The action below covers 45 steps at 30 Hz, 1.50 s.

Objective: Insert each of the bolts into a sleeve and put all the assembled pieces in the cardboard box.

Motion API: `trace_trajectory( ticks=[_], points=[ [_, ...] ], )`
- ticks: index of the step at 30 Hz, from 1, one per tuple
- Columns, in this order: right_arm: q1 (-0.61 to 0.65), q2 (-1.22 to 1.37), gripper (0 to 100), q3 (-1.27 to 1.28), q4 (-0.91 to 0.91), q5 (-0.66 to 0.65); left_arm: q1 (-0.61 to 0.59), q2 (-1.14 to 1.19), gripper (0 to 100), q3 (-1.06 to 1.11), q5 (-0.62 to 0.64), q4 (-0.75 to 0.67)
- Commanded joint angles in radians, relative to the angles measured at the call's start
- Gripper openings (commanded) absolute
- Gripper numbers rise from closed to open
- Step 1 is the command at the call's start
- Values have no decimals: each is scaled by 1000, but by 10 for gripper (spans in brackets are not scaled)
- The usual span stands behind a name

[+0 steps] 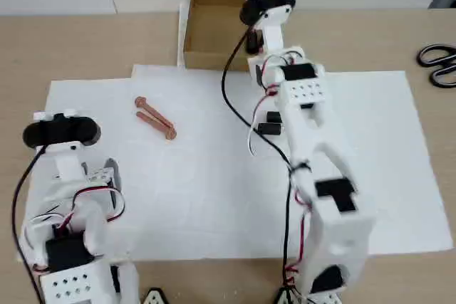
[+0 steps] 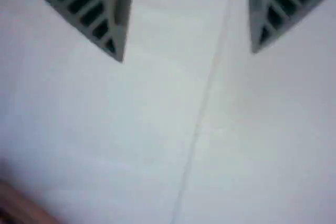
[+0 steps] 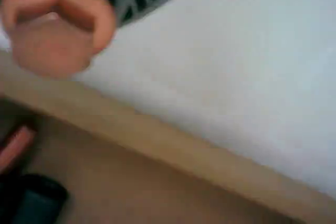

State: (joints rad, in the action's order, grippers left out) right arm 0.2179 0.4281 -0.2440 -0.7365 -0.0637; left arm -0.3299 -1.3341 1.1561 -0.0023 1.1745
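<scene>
Two copper-coloured pieces (image 1: 154, 117) lie side by side on the white paper (image 1: 214, 176), left of centre. The cardboard box (image 1: 211, 28) stands at the back edge of the paper. My right gripper (image 1: 251, 40) hangs at the box's near right corner. In the right wrist view this gripper (image 3: 68, 9) is shut on a copper piece (image 3: 52, 40), seen end-on just above the box wall (image 3: 157, 140). Another copper piece (image 3: 16, 146) lies inside the box beside a dark object (image 3: 31, 198). My left gripper (image 2: 186, 24) stands open over bare paper at the near left, with nothing between its fingers (image 2: 100, 14).
Black scissors (image 1: 438, 62) lie on the wooden table at the far right. The right arm's body (image 1: 313, 147) stretches over the middle-right of the paper. A crease (image 2: 202, 114) runs through the paper under the left gripper.
</scene>
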Motion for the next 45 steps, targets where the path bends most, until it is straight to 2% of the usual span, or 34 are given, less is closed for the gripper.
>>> trace_trajectory(
  ticks=[1, 6, 10, 24, 45],
  points=[
    [-1, 88, 4, -239, 25, 81, -26, -5, 151, -4, -6, 0],
    [8, 188, 4, -419, 25, 115, -100, -5, 152, -4, -6, 3],
    [31, 211, 4, -488, 25, 114, -112, -5, 152, -4, -6, 3],
    [58, 407, 7, -497, 292, 109, -112, -5, 152, -4, -6, 3],
    [73, 469, 5, -551, 302, 109, -109, -5, 152, -4, -6, 0]
  ],
)
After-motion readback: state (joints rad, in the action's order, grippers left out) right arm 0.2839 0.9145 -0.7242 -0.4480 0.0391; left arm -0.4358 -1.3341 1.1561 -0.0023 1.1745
